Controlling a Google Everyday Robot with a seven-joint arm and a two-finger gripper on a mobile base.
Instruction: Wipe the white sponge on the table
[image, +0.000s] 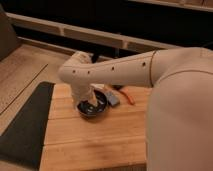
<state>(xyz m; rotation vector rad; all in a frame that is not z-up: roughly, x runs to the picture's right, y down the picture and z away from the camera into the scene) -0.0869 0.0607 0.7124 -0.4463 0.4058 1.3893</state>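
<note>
My white arm reaches from the right across the wooden table (95, 142) and bends down at the wrist. My gripper (90, 104) hangs over the black bowl (93, 108) at the table's far middle, well above it. The arm's wrist covers part of the bowl. The white sponge is partly hidden from view. A flat blue-grey pad (113, 99) lies just right of the bowl.
A thin orange-red object (128, 96) lies right of the blue-grey pad near the table's far edge. A dark floor mat (22, 125) lies along the table's left side. A wooden floor and a dark wall ledge lie behind the table.
</note>
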